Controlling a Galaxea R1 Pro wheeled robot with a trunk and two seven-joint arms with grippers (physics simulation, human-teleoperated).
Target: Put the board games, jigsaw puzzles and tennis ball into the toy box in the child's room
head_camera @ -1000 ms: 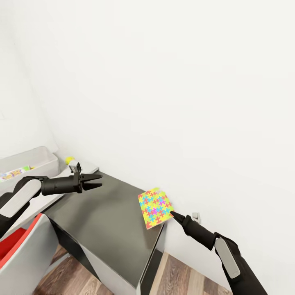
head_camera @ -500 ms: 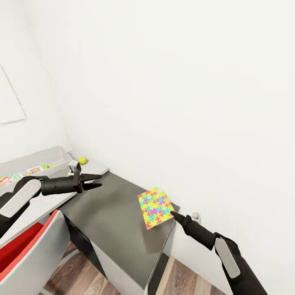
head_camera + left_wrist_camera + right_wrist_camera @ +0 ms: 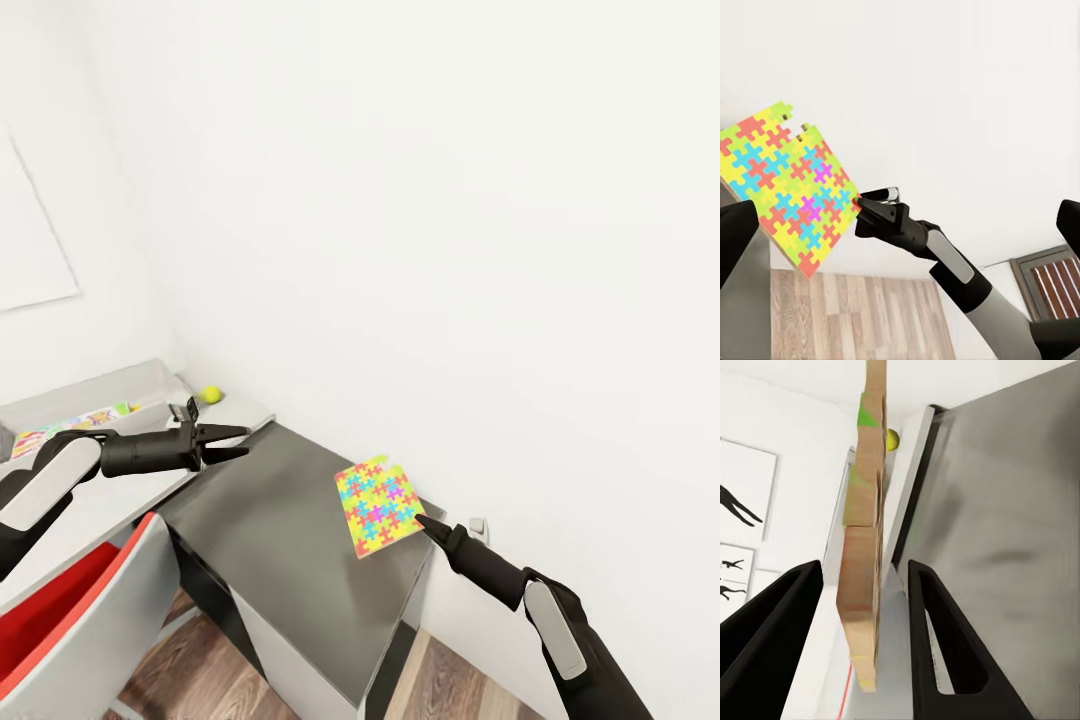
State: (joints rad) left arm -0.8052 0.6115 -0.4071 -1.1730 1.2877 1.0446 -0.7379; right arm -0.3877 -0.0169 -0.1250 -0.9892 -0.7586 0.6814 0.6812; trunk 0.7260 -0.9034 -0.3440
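A jigsaw puzzle point(image 3: 378, 504) is held on edge above the dark-grey lower section of the bench point(image 3: 290, 540), near the white wall point(image 3: 450, 250). Its patterned face is turned toward the left arm, and its long axis is tilted, running from the lower corner by the right claw point(image 3: 420, 521) up and away toward the wall. The board is pinched at its lower corner by the right claw, whose fingers point(image 3: 945, 645) are seen in the right wrist view closed on either side of the thin brown edge of the board point(image 3: 866, 547).

The left claw point(image 3: 232, 443) is held over the bench well apart from the puzzle, its fingers wide open and nothing between them.

Farther along the light-grey part of the bench a tennis ball point(image 3: 210, 394) lies just beside the toy box point(image 3: 130, 385), in which a colourful flat item point(image 3: 75, 422) is seen. A red-and-white chair point(image 3: 70, 610) stands in front of the bench.
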